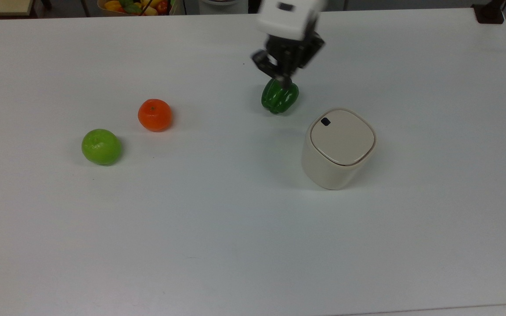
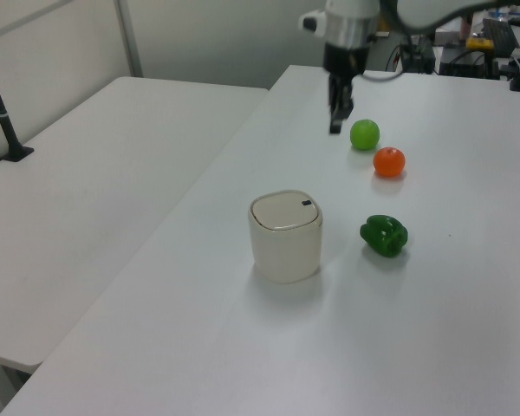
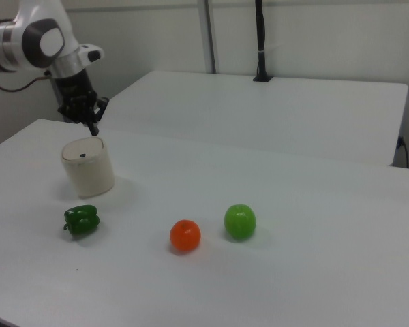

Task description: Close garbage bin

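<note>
The garbage bin (image 1: 338,151) (image 2: 284,238) (image 3: 88,169) is a cream-white tub standing upright on the white table. Its lid (image 1: 342,137) lies flat and flush in the rim, and a small dark mark (image 1: 325,122) shows near one corner. My gripper (image 1: 284,79) (image 2: 336,126) (image 3: 93,128) hangs in the air, apart from the bin, with its fingers shut and nothing between them. In the top view it overlaps the upper edge of the green pepper, up and to the left of the bin. In the right view it hovers just above the bin's top.
A green pepper (image 1: 280,96) (image 2: 384,236) (image 3: 81,220) lies close to the bin. An orange (image 1: 154,115) (image 2: 388,161) (image 3: 185,236) and a green apple (image 1: 101,146) (image 2: 364,134) (image 3: 240,221) sit farther off. A second table (image 2: 95,156) adjoins, and a fruit basket (image 1: 134,6) stands beyond the far edge.
</note>
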`<state>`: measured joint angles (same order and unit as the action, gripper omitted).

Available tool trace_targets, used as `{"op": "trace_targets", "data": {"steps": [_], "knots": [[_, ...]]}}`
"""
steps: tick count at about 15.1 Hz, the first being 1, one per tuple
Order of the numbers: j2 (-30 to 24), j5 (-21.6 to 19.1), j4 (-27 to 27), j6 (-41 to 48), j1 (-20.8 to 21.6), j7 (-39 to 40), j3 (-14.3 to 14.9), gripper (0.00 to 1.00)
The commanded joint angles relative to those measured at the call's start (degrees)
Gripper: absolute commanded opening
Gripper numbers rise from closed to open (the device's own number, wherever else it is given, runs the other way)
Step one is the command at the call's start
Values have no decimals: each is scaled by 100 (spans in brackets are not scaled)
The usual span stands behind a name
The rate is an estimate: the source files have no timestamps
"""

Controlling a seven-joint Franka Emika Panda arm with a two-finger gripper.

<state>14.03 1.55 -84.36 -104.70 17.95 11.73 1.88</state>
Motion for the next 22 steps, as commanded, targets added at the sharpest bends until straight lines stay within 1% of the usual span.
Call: {"op": "trace_targets", "data": {"steps": [1, 2, 3, 5, 8, 10, 11, 12, 13, 14, 15, 16, 17, 22], "knots": [[-488, 30, -134, 774, -563, -224, -21, 0], [-558, 21, -142, 889, -695, -268, -21, 0], [-664, 21, -177, 1125, -896, -546, -21, 0], [-717, 47, -248, 1328, -1064, -926, -12, 0], [-875, 30, -406, 1338, -1442, -997, -21, 1], [-981, 3, -424, 1347, -1653, -998, -30, 7], [-1033, 3, -424, 1347, -1680, -998, -21, 18], [-1043, 12, -424, 1347, -1689, -998, -21, 31], [-1034, 30, -424, 1329, -1689, -998, -21, 62], [-1034, 47, -424, 1303, -1689, -989, -21, 83], [-1034, 65, -424, 1294, -1689, -989, -21, 96], [-1034, 126, -424, 1294, -1680, -989, -21, 100], [-1043, 239, -433, 1329, -1672, -989, -30, 100], [-1034, 249, -459, 1312, -1680, -989, -30, 100]]}}
